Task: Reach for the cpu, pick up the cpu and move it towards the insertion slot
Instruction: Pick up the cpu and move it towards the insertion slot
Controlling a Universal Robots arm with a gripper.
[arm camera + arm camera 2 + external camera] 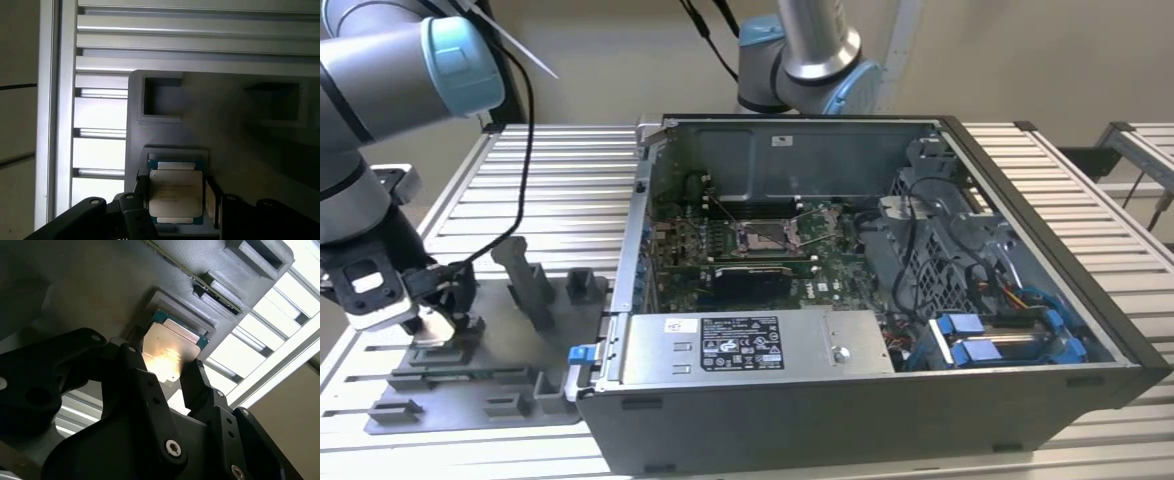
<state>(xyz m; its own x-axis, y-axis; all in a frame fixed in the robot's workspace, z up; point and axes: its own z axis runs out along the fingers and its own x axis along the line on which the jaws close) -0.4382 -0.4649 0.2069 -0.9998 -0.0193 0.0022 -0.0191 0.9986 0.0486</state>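
Now the gripper (431, 318) is closed on the cpu (435, 326) at the fixture, well apart from the insertion slot (767, 236).

In the exterior view the gripper is down over the grey fixture tray (467, 402) at the exterior view's left. The slot lies inside the open computer case (854, 425), toward the exterior view's right and farther back, so the case wall stands between the two. In the second wrist view the cpu (172, 345) lies flat between the two black fingers (134, 360), its pale top catching glare, right against its grey nest (175, 307). In the first wrist view the fingers (141, 196) appear to press two opposite edges of the square cpu (176, 192). I judge it is not yet lifted clear.
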